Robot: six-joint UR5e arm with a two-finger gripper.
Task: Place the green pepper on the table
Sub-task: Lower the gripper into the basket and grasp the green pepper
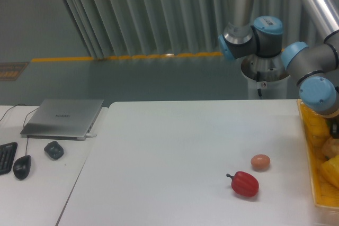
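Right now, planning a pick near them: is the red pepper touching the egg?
Apart. The camera view shows bare white table between the red pepper and the egg.

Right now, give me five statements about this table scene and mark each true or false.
1. A red pepper lies on the table. True.
2. The green pepper sits beside the red one. False: no green pepper is in view.
3. The small brown round item touches the red pepper. False: a gap separates them.
4. A closed laptop rests on the side desk. True.
5. The claw hangs over the table's middle. False: the arm reaches toward the yellow bin at the right edge, and the claw is out of view.
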